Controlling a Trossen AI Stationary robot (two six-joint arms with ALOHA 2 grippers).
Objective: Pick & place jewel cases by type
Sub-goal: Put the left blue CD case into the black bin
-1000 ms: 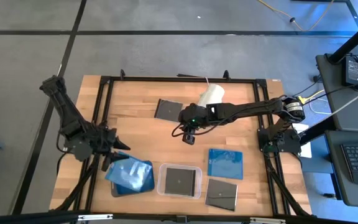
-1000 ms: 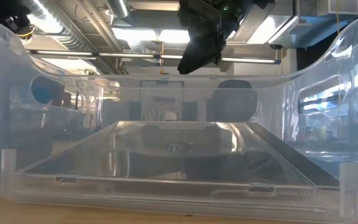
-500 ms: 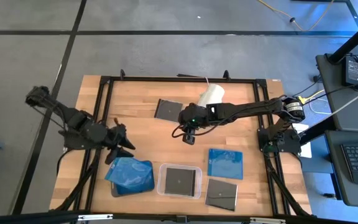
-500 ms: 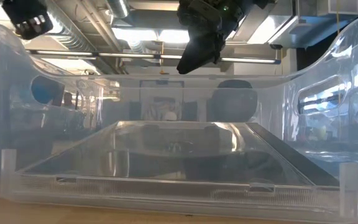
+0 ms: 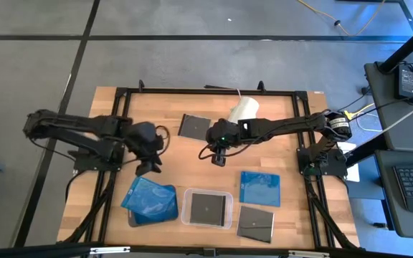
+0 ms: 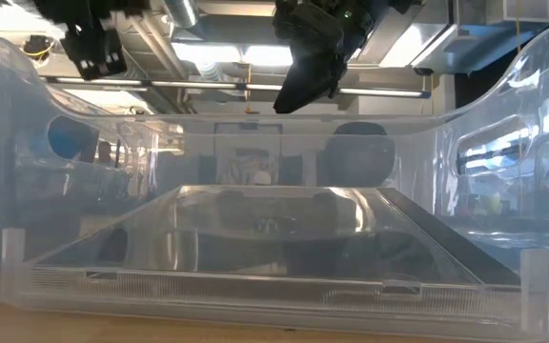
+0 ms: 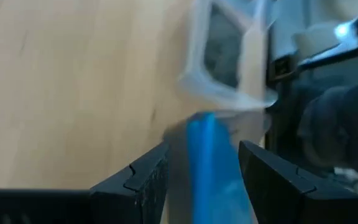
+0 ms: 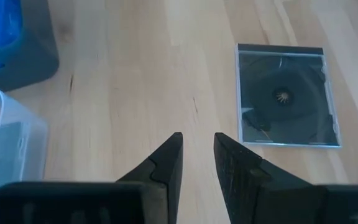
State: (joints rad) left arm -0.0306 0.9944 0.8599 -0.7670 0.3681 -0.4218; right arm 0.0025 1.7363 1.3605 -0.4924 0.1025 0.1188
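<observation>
Translucent blue jewel cases [image 5: 150, 201] lie stacked in the dark grey tray [image 5: 133, 219] at the near left. Another blue case [image 5: 259, 188] lies flat right of centre, with a dark case [image 5: 255, 222] near it. A further dark case [image 5: 193, 126] lies toward the far edge, also seen in the right wrist view [image 8: 286, 96]. One more dark case [image 5: 207, 208] lies in the clear tray [image 5: 186, 215]. My left gripper [image 5: 148, 169] hangs open just beyond the blue stack [image 7: 207, 168]. My right gripper [image 5: 218, 157] hovers over bare wood mid-table, slightly open [image 8: 197, 149].
A white cylinder [image 5: 244, 110] lies by the far edge, beside the right arm. The clear tray's wall [image 6: 274, 238] fills the low view, with both grippers above it [image 6: 93, 52] [image 6: 308, 67]. Bare wood lies between the two grippers.
My left arm has swung in from the table's left edge toward the middle. Its gripper has moved right and a little toward the far edge, away from the blue stack, and has turned. The blue cases stay in the dark tray. The right arm has kept still.
</observation>
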